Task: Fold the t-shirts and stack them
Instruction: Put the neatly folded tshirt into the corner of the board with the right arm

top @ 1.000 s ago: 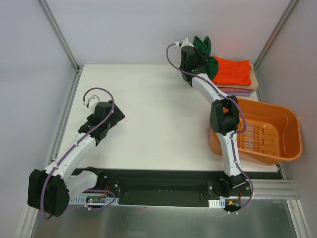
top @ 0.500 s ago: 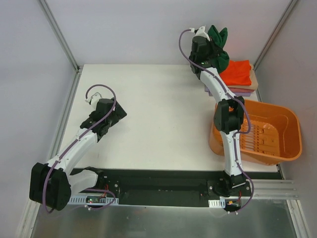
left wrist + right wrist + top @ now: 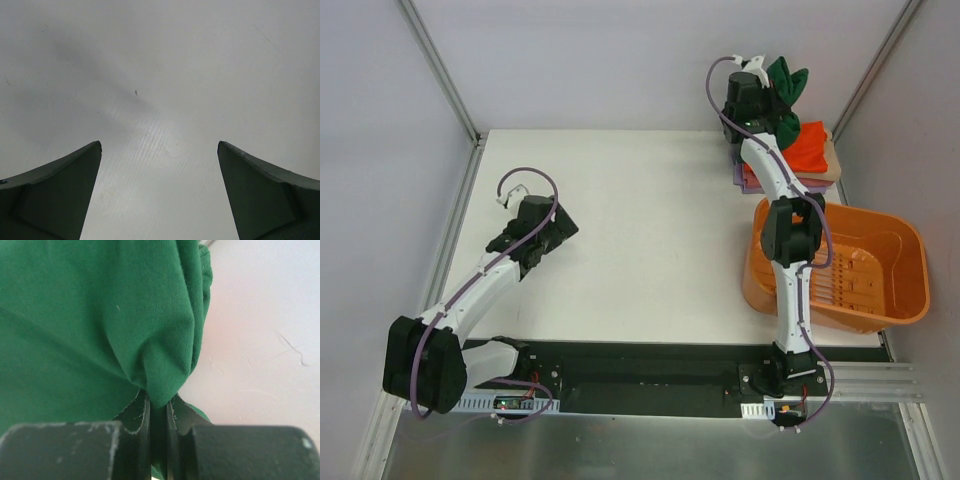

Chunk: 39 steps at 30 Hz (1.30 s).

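My right gripper [image 3: 767, 98] is shut on the dark green t-shirt [image 3: 786, 95] and holds it bunched up above the far right corner. In the right wrist view the green cloth [image 3: 95, 315] fills the left half of the frame, pinched between the closed fingers [image 3: 142, 420]. Below it lies a stack of folded shirts: bright orange [image 3: 813, 148] on top, tan [image 3: 833, 160] under it, lavender [image 3: 760, 182] at the bottom. My left gripper [image 3: 560, 225] is open and empty over the bare table at the left; its fingers [image 3: 60, 195] are wide apart above the white surface.
An orange plastic basket [image 3: 895, 280] stands at the right edge of the white table [image 3: 640, 230], just in front of the shirt stack. Grey walls and metal frame posts close in the back and sides.
My right gripper has carried the green shirt to the right and farther back, from left of the stack to over it. The left arm has shifted slightly.
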Available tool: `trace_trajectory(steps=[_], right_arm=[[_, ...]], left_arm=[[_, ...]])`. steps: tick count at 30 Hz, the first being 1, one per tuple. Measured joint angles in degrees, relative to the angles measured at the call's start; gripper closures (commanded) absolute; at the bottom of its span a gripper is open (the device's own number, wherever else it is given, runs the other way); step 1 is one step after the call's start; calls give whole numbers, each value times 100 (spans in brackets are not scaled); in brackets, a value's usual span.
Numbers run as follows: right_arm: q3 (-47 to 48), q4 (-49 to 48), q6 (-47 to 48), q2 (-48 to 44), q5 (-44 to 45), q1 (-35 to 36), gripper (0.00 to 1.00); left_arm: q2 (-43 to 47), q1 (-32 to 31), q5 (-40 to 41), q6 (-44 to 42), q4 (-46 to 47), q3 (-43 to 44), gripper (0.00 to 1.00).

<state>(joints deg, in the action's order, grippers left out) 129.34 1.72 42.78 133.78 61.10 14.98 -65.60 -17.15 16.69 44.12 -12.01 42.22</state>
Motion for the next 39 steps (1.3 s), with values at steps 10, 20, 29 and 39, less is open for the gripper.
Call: trace_trajectory(steps=[10, 20, 29, 39], right_arm=[[-50, 573, -595, 0, -581, -673, 99], [70, 975, -1086, 136, -1801, -1095, 64], [378, 988, -1165, 568, -2100, -1327, 4], [-846, 1016, -1471, -570, -2487, -1355, 4]], left_arm=[[-289, 0, -42, -2, -79, 308, 1], [-417, 0, -131, -17, -76, 507, 1], [-459, 0, -170, -90, -87, 636, 1], [-323, 0, -262, -201, -118, 688, 1]])
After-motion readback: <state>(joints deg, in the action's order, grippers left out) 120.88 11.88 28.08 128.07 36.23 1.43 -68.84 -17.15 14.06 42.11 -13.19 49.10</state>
